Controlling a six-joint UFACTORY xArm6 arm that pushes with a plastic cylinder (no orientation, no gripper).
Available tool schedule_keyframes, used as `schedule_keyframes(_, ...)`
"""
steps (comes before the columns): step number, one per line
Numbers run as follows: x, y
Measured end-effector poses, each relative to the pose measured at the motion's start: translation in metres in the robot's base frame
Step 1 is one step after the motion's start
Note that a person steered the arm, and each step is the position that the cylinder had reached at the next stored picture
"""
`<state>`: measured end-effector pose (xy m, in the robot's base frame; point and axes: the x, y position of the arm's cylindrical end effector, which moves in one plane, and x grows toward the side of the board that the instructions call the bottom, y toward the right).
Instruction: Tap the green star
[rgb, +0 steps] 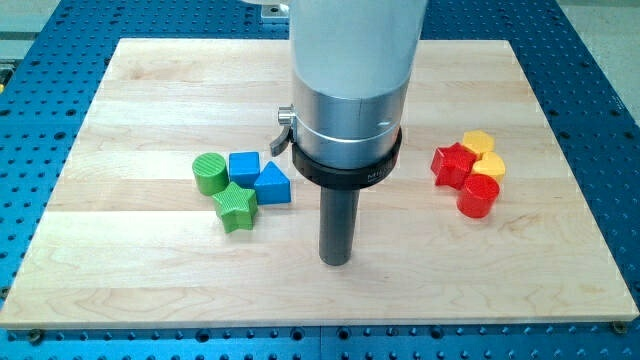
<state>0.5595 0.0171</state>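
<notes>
My tip (336, 260) bare, touching nothing, right of green star (236, 206), clear board between. Star touches green cylinder (209, 173), blue cube (244, 166), blue triangle (272, 184). Red-yellow cluster (468, 170) far right.

No legible text, label, brand, number or sign found. Faint pale marking noted on the black collar (345, 170) around the arm's lower end, too small and blurred to read. Blocks and tabletop (150, 270) carry no lettering.
</notes>
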Motion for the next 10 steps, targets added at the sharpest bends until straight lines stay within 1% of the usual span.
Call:
schedule_keyframes(1, 0.021, -0.029)
schedule_keyframes(2, 0.028, -0.052)
schedule_keyframes(3, 0.028, -0.052)
schedule_keyframes(4, 0.033, -0.095)
schedule_keyframes(5, 0.034, -0.115)
schedule_keyframes(6, 0.021, -0.137)
schedule_keyframes(7, -0.006, -0.127)
schedule_keyframes(8, -0.023, -0.127)
schedule_keyframes(9, -0.017, -0.128)
schedule_keyframes(10, -0.013, -0.158)
